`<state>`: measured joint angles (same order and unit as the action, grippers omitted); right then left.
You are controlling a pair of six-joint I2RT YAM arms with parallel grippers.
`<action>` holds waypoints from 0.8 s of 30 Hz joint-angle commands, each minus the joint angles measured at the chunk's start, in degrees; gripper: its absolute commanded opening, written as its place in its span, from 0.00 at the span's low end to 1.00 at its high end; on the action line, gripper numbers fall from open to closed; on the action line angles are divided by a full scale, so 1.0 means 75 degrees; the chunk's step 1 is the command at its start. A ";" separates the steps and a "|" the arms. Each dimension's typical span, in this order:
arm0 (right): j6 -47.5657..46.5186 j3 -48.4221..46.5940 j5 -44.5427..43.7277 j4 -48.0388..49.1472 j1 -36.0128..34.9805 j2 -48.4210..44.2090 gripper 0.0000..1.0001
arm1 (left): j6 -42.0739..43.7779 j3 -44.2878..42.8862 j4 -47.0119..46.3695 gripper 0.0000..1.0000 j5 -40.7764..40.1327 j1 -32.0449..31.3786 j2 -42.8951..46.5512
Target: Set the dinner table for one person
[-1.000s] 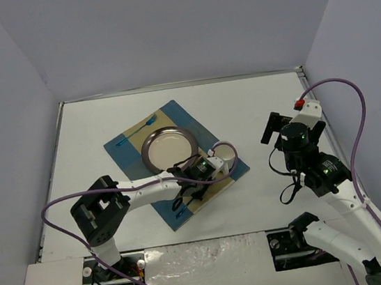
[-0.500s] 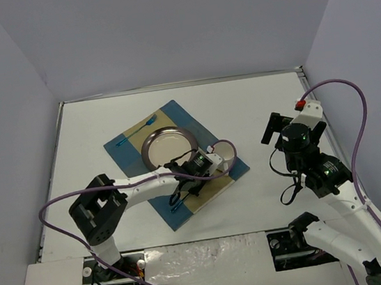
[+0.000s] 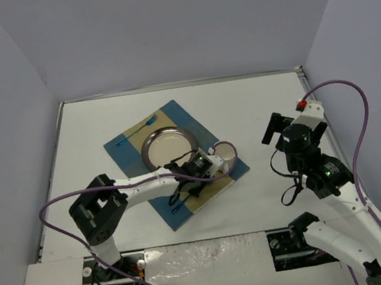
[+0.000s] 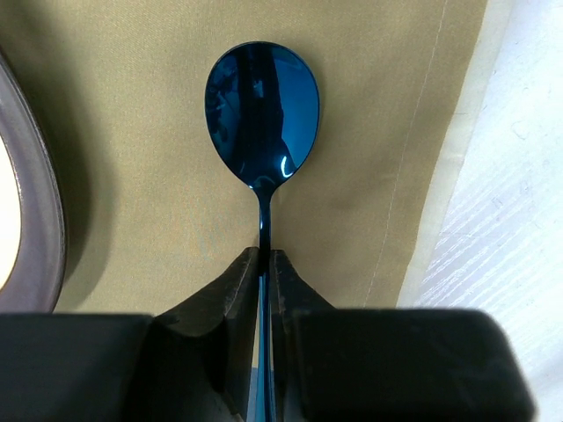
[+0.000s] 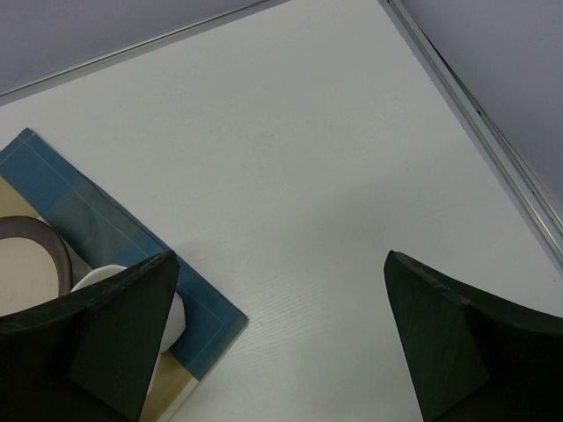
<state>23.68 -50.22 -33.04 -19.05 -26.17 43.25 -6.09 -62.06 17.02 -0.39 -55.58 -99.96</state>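
Observation:
The dinner table (image 3: 255,99) is a white top with a thin metal rim. On it lies a blue-and-tan mat (image 3: 191,118) with a round plate (image 3: 170,147), a blue fork (image 3: 136,132) at the mat's far edge and a white cup (image 3: 226,153) beside the plate. My left gripper (image 3: 182,184) hangs low over the tan stripe, right of the plate. Its jaws are shut on the handle of a blue spoon (image 4: 262,114), whose bowl points ahead over the mat (image 4: 132,132). My right gripper (image 3: 271,128) hovers open above bare table, holding nothing.
The plate rim (image 4: 35,220) shows at the left of the left wrist view, white table (image 4: 510,220) at the right. In the right wrist view the mat corner (image 5: 132,255), cup (image 5: 176,316) and plate (image 5: 35,255) lie lower left. The table's rim (image 5: 475,114) runs at the right.
My left gripper has shifted slightly toward the plate with the spoon, mostly in the first half second. The right arm has hardly moved.

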 commanded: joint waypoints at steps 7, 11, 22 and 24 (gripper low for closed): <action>-0.0178 -0.0086 -0.0189 0.0474 0.0068 -0.0111 1.00 | -0.0076 -0.0092 -0.0178 0.31 -0.0129 0.0060 0.0361; -0.0296 -0.0246 -0.0118 0.0466 0.0068 -0.0160 1.00 | -0.0130 -0.0248 0.0045 0.45 -0.0307 0.0051 0.0786; -0.1006 -0.0818 -0.0482 0.0430 0.0068 -0.0400 1.00 | -0.0943 -0.0277 0.0671 0.91 -0.1977 0.1072 0.4115; -0.1193 -0.0843 -0.0520 0.0430 0.0060 -0.0537 1.00 | -0.1046 -0.0138 0.0949 0.94 -0.2321 0.1550 0.4754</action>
<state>18.63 -53.56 -33.70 -19.06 -26.17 40.88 -10.46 -62.46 20.69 -8.78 -50.73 -75.18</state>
